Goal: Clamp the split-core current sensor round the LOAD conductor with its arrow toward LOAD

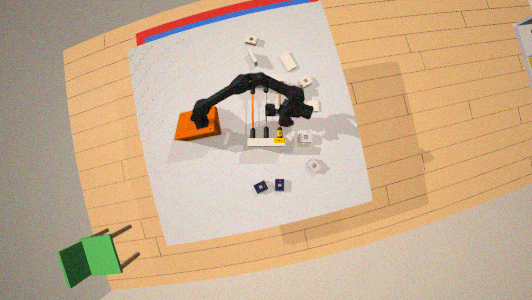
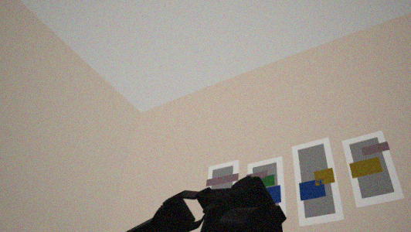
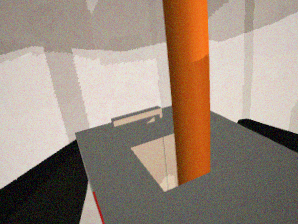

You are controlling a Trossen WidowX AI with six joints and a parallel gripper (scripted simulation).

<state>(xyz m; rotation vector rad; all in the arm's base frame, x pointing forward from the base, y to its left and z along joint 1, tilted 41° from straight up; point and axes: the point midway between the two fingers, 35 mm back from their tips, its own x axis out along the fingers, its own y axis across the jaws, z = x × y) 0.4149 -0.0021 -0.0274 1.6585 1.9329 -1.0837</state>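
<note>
In the wrist view the grey split-core sensor (image 3: 127, 183) sits round an orange conductor (image 3: 188, 63), which passes through its square window. My gripper (image 3: 162, 139) (image 1: 285, 112) is shut on the sensor, with a black finger on each side of its body. A thin red edge shows at the sensor's lower left. From above, the gripper is at the rightmost of three upright conductors (image 1: 279, 100), just above the yellow LOAD marker (image 1: 279, 140) on the white base bar (image 1: 260, 142). The arrow on the sensor is not visible.
The arm's orange base (image 1: 187, 130) stands left of the conductors. Small white blocks (image 1: 287, 61) (image 1: 314, 165) and two dark blue blocks (image 1: 260, 187) (image 1: 279, 184) lie scattered on the grey mat. A green chair (image 1: 90, 257) is at the lower left. The exterior view shows only the arm's top (image 2: 239, 209) against a wall.
</note>
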